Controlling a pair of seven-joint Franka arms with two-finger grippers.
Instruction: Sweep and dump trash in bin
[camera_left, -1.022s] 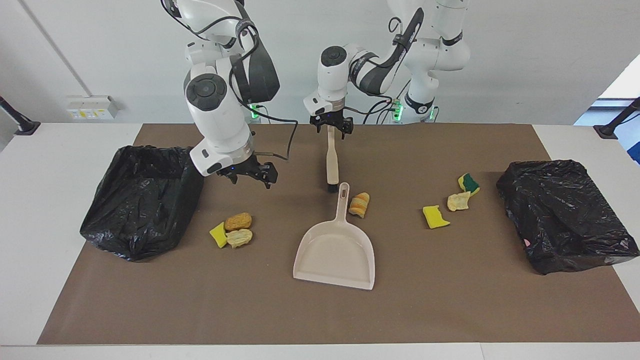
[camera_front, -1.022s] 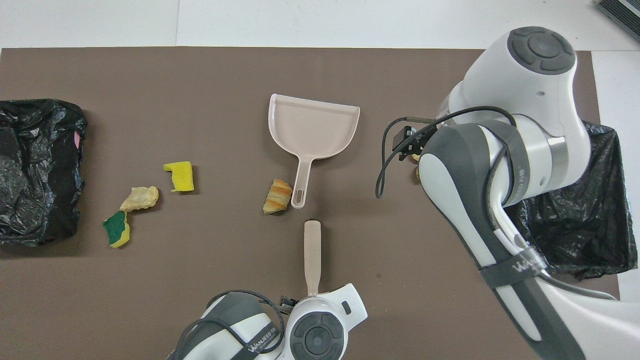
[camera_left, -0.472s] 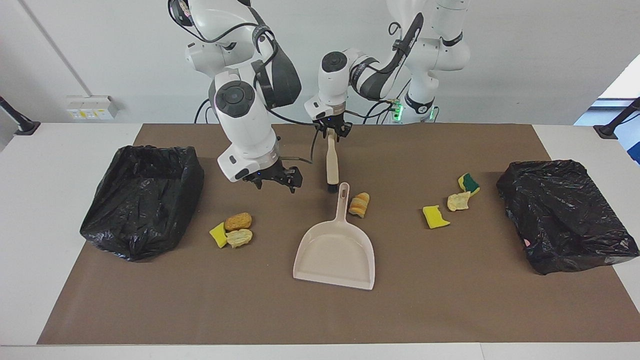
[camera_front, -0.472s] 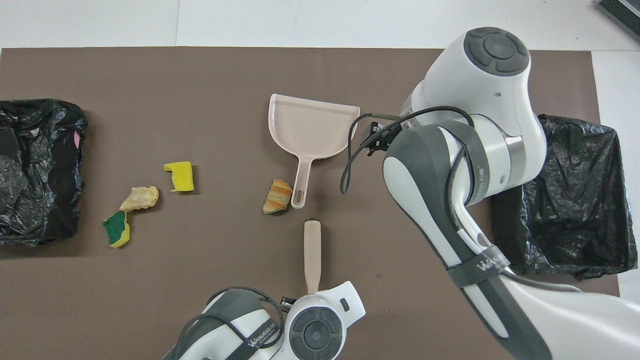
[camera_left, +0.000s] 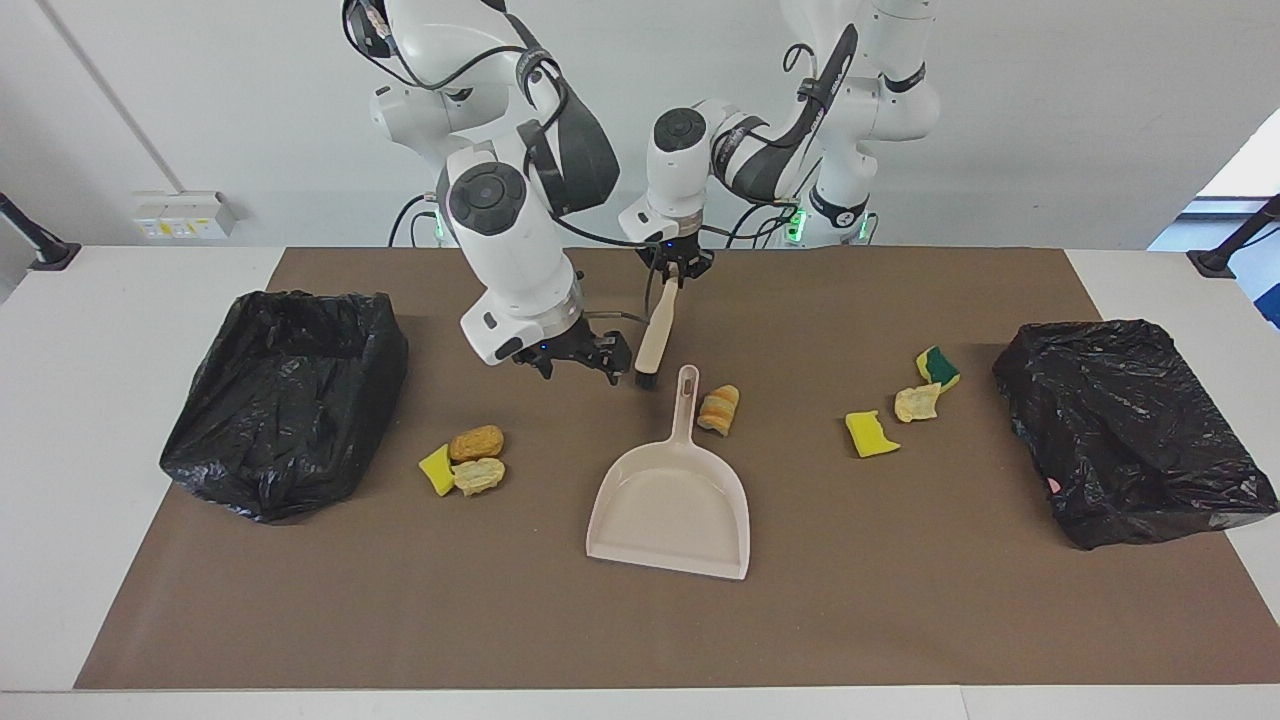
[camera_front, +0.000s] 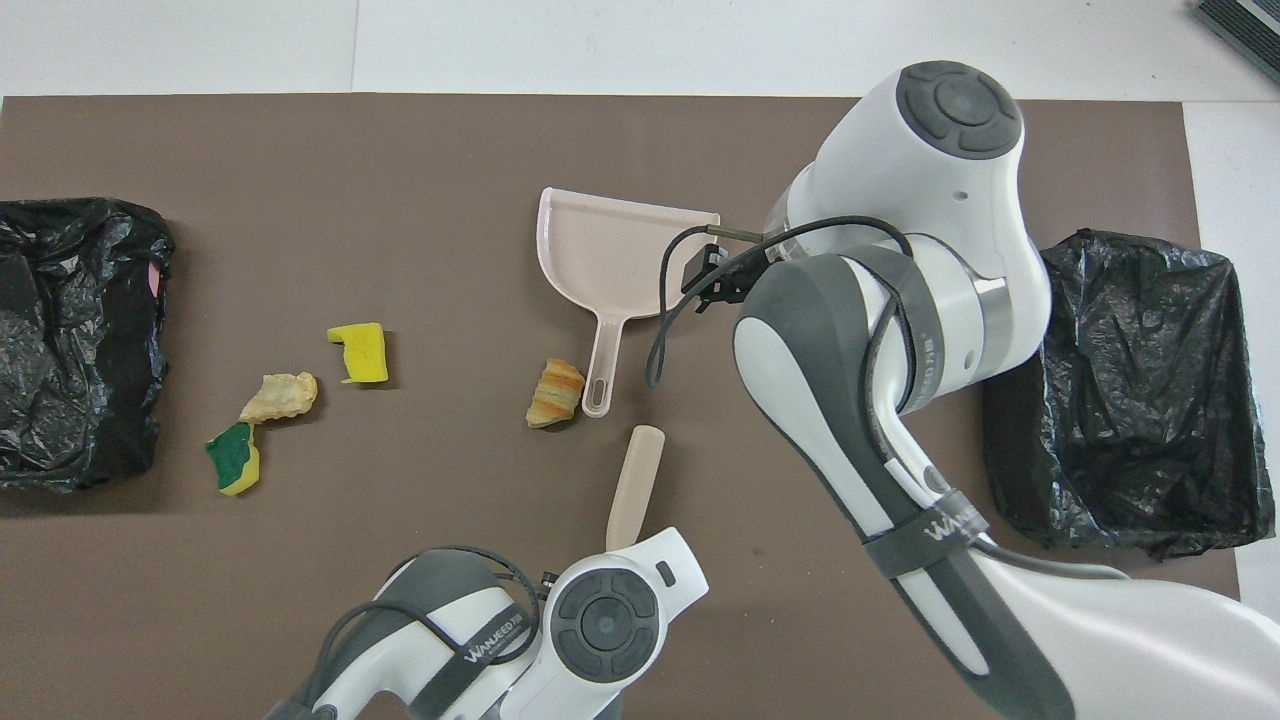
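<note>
The left gripper (camera_left: 674, 272) is clenched on the brush (camera_left: 652, 335), which hangs tilted, bristles down, near the dustpan (camera_left: 672, 500) handle at mid-desk. The right gripper (camera_left: 577, 357) hovers released beside it. Trash (camera_left: 467, 458) lies mid-desk toward both ends, near the bins (camera_left: 285, 395); the farther edge has open room.

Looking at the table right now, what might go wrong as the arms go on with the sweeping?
1. The right claw hangs right beside the brush that the left claw holds, so the two arms might collide.
2. The dustpan lies loose on the mat, not gripped; a sweep could push it away.
3. The bread piece sits against the dustpan's handle, not its mouth, so the brush may knock it aside.
</note>
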